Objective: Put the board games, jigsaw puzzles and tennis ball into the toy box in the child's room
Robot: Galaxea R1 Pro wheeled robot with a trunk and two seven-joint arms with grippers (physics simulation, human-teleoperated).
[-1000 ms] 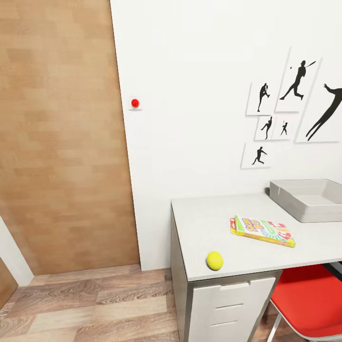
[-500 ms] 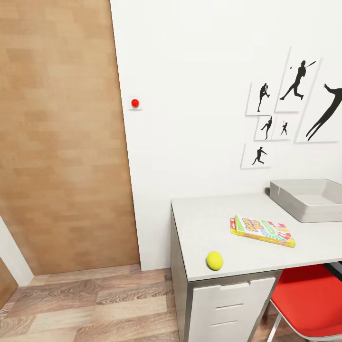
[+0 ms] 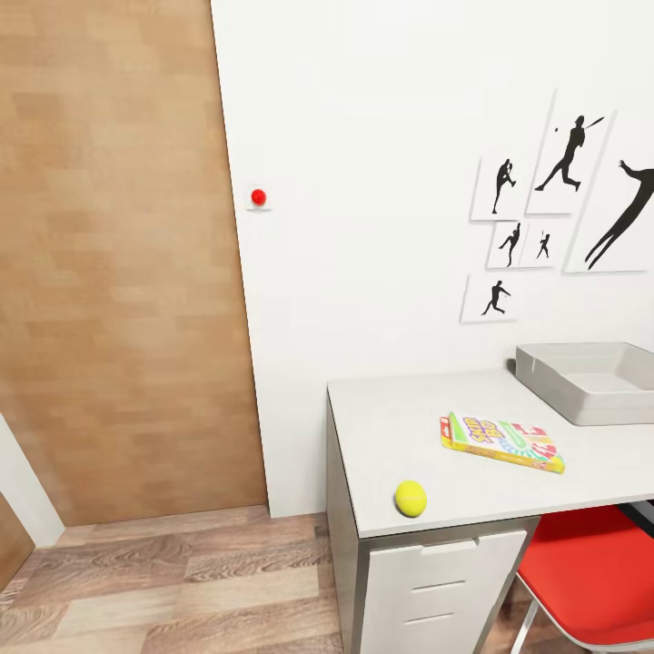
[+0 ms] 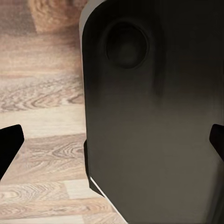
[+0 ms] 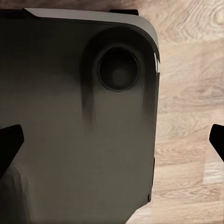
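I am in a child's bedroom at home: black baseball-player silhouette pictures (image 3: 545,213) hang on the white wall, a tennis ball (image 3: 411,498) and a colourful board game (image 3: 501,441) lie on the white table (image 3: 409,427), and wood-plank floor (image 4: 42,135) spreads beneath my left pincer (image 4: 112,144).

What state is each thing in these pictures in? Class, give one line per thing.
Tennis ball: resting loose near the table's front edge.
Board game: lying flat on the table, closed.
Toy box: upright on the table, nothing visible inside.
Left gripper: jaws wide apart, holding nothing.
Right gripper: jaws wide apart, holding nothing.
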